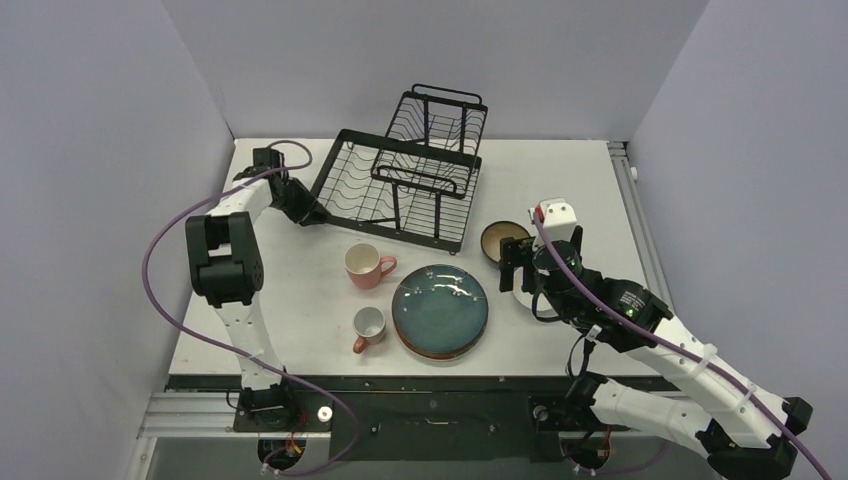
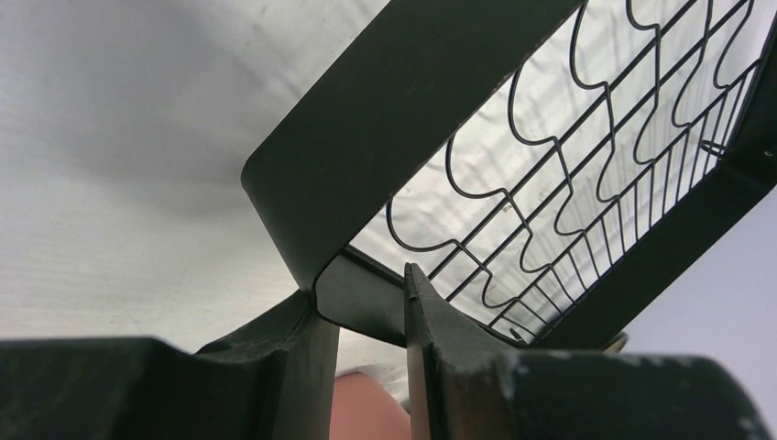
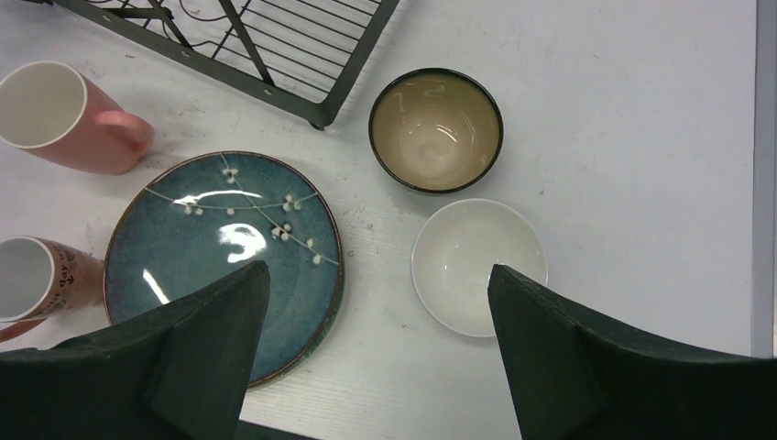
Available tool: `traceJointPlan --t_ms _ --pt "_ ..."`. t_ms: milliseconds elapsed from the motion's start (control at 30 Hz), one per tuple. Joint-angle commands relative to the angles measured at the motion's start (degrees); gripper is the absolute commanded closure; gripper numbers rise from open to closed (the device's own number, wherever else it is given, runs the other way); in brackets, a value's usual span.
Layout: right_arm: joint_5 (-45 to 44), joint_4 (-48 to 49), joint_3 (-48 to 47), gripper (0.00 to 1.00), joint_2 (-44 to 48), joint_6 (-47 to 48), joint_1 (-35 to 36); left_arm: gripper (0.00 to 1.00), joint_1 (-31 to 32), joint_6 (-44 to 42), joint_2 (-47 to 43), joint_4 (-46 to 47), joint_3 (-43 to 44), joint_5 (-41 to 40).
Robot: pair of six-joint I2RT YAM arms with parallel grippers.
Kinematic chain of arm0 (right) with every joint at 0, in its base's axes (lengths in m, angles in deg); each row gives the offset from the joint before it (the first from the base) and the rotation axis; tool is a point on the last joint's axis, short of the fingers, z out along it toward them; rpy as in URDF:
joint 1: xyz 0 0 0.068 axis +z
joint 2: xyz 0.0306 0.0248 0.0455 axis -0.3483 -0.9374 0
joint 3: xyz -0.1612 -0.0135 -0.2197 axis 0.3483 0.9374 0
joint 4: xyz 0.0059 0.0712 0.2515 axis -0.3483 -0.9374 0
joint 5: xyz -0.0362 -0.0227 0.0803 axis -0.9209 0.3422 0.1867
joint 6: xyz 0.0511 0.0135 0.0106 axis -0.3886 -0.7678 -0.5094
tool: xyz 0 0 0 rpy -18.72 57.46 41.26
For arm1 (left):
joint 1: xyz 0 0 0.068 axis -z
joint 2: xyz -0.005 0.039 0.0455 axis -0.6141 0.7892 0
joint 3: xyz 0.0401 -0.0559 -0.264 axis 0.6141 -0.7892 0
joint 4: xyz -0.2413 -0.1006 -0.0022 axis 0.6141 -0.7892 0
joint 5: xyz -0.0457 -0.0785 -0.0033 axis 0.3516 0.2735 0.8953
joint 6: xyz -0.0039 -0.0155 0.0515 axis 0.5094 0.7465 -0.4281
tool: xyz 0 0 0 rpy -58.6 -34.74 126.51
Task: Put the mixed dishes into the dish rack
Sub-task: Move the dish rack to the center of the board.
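Overhead view of a white table [image 1: 560,180] with two robot arms at its near edge. A black wire rack [image 1: 400,180] stands at the back centre, holding no dishes. The left gripper [image 1: 300,212] reaches to the rack's near left corner. In the left wrist view the two fingers [image 2: 440,367] pinch the rack's flat black corner frame [image 2: 362,307] between them.

All the dishes sit on the table in front of the rack. A pink mug [image 1: 365,265] stands upright just before the rack's front edge, and a white mug [image 1: 368,325] with an orange handle stands nearer the arms. To the right of both mugs lies a teal plate [image 1: 440,305] with small white blossoms, on top of a stack. A reddish rim shows under it.

Right of the plate, a brown bowl [image 3: 436,130] sits by the rack's near right corner. A white bowl [image 3: 478,266] sits just beside it, on the nearer side. The right gripper [image 3: 377,270] hangs above the table between the plate and the white bowl. Its jaws are spread wide and hold nothing.
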Motion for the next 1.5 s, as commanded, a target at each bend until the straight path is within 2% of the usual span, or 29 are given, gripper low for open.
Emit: traceJointPlan --t_ms 0,167,367,600,1133,1300,1467 --pt "1.19 0.44 0.59 0.17 0.50 1.16 0.44 1.00 0.30 -18.49 1.19 -7.30 8.79 4.29" --pt "2.21 0.64 0.68 0.17 0.13 1.59 0.47 1.00 -0.61 -23.44 2.22 -12.83 14.92 1.19" --pt "3.32 0.14 0.36 0.18 -0.41 1.52 0.60 1.00 -3.06 -23.54 3.95 -12.81 18.73 3.44" --pt "3.36 -0.73 1.04 0.18 -0.21 0.57 0.62 1.00 -2.56 -23.24 7.59 -13.36 24.41 4.18" --pt "2.48 -3.23 0.91 0.18 0.55 -1.45 1.08 0.89 -0.51 -23.92 16.74 -18.47 39.07 -0.13" --pt "2.07 -3.83 0.50 0.18 0.72 -1.53 1.14 0.69 -0.16 -24.04 16.42 -19.15 40.27 -1.72" --pt "2.16 -3.43 -0.02 0.17 0.15 -1.54 1.26 0.52 -0.15 -24.25 14.00 -18.91 37.20 -3.38"
